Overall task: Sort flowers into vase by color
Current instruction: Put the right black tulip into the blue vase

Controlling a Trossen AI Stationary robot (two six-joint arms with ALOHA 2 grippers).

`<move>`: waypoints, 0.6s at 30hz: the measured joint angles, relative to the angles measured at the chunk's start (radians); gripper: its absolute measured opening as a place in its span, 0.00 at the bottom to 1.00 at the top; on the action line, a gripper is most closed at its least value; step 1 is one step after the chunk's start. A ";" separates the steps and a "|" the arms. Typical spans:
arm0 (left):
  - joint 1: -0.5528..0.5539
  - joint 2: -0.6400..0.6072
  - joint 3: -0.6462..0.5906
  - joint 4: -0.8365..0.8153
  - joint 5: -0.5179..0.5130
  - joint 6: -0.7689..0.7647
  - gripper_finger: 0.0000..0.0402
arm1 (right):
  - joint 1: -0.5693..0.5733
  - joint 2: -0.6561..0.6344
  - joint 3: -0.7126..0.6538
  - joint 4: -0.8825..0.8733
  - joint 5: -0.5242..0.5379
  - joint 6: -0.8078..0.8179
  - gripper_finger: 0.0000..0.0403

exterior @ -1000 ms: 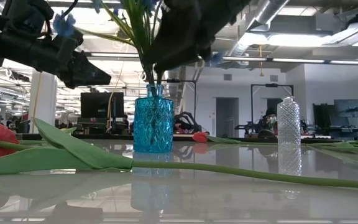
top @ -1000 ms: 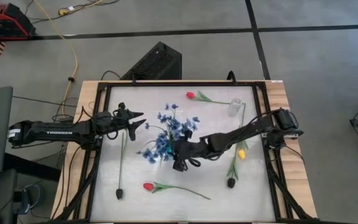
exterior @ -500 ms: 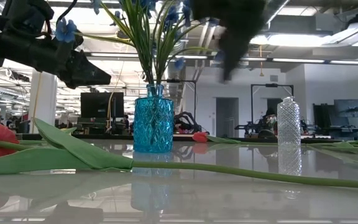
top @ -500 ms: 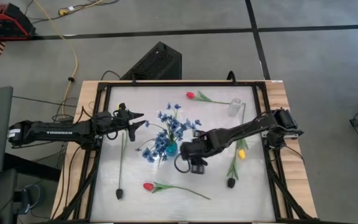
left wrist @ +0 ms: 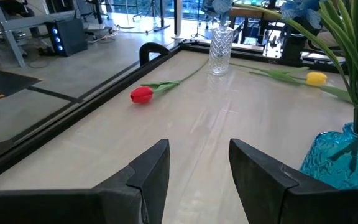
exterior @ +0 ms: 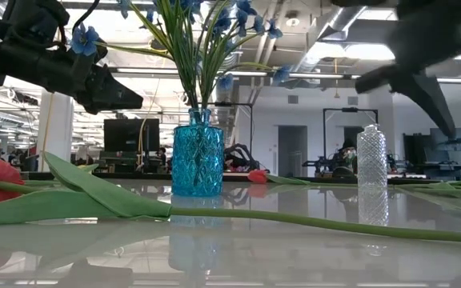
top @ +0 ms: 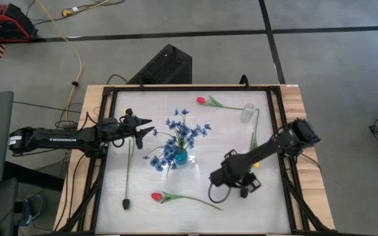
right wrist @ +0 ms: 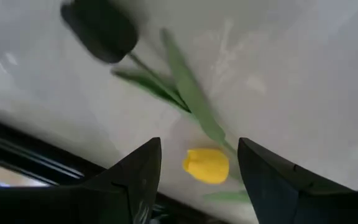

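While the blue sprays [top: 179, 134] stand in the blue vase [top: 181, 157], the tulips lie unsorted on the table [top: 228, 131].
Nearest the front edge lies a red tulip [top: 156, 196]; beside it the right gripper [top: 248, 185] hovers with fingers spread, empty, over the black tulip and the yellow tulip [right wrist: 206, 165]. A loose stem [top: 128, 172] lies at the left. The left gripper [top: 146, 126] waits, parted and empty, left of the vase. Farthest back lie another red tulip [top: 201, 100] and a clear empty vase [top: 247, 112]; nothing blocks them.
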 joint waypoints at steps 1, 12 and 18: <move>0.000 0.000 0.000 0.000 0.000 0.000 0.39 | 0.011 0.000 -0.021 0.016 0.000 -0.039 0.59; 0.000 0.000 0.000 -0.006 -0.007 0.005 0.39 | 0.066 0.001 -0.159 0.115 0.083 -0.107 0.59; 0.000 0.000 0.000 -0.006 -0.009 0.005 0.39 | 0.065 0.002 -0.208 0.147 0.130 -0.139 0.59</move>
